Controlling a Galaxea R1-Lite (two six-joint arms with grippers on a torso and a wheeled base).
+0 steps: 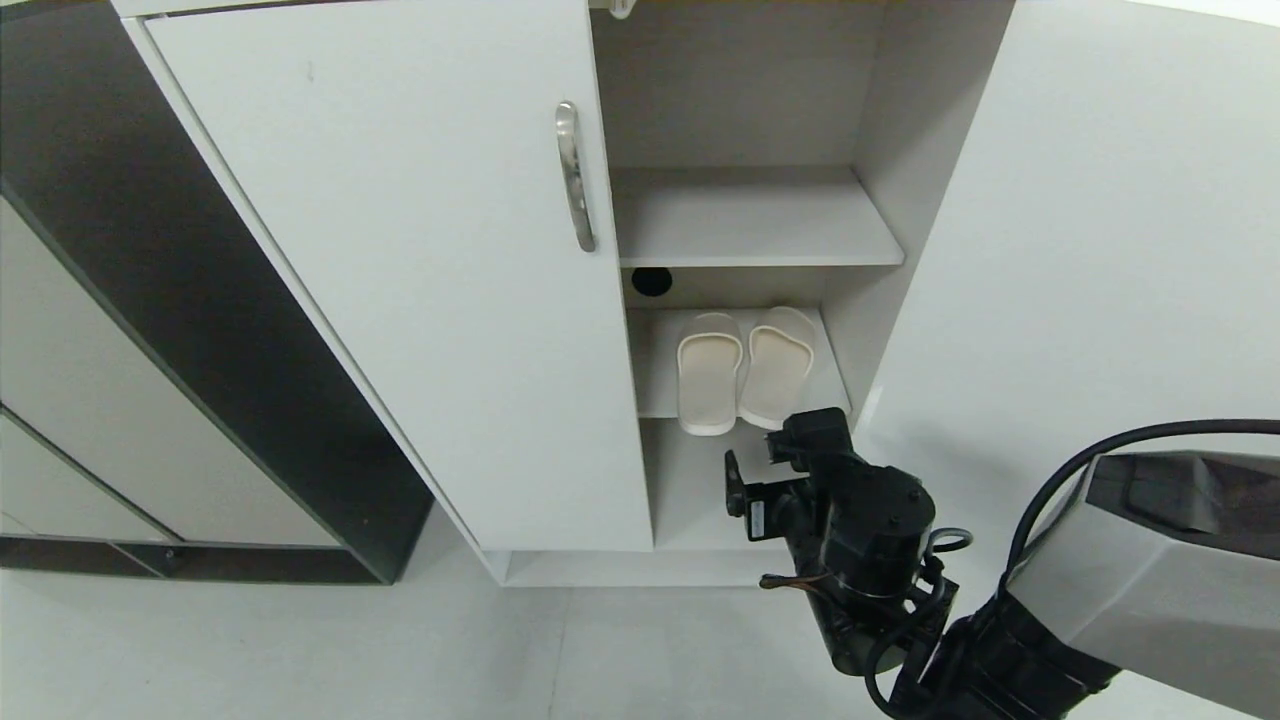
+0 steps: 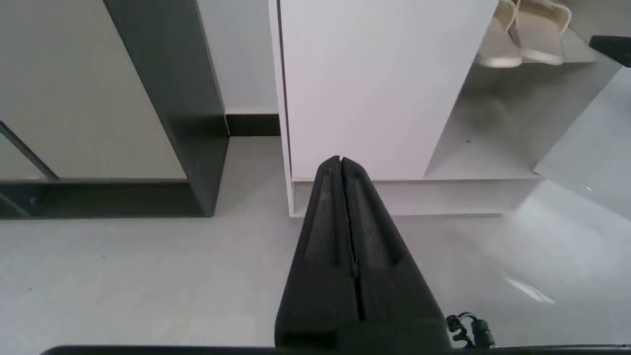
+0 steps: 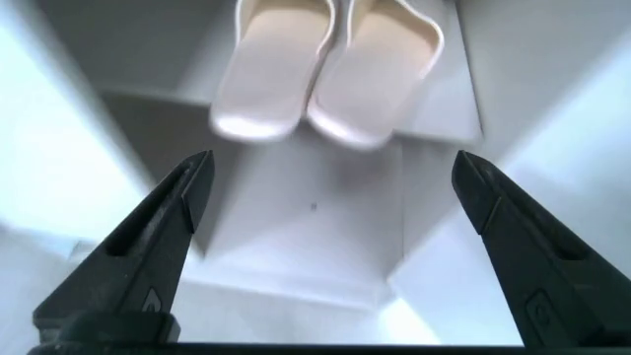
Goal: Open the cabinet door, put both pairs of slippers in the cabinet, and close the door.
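One pair of cream slippers (image 1: 745, 370) lies side by side on the middle shelf of the white cabinet (image 1: 750, 225). The cabinet's right door (image 1: 1100, 260) is swung wide open, and its left door (image 1: 400, 250) with a metal handle (image 1: 575, 175) is closed. My right gripper (image 1: 770, 458) hangs just in front of the bottom compartment, below the slippers (image 3: 325, 69). It is open (image 3: 335, 237) with nothing between its fingers (image 3: 163, 242). My left gripper (image 2: 340, 173) is shut and empty, low over the floor in front of the closed door (image 2: 375, 79). The slippers (image 2: 527, 30) show beyond it.
A dark vertical panel (image 1: 200, 300) and pale wall panels (image 1: 60, 400) stand left of the cabinet. The upper shelf (image 1: 750, 215) and bottom compartment (image 1: 690, 490) hold nothing. A round hole (image 1: 652, 282) marks the back wall. Pale floor (image 1: 400, 650) stretches in front.
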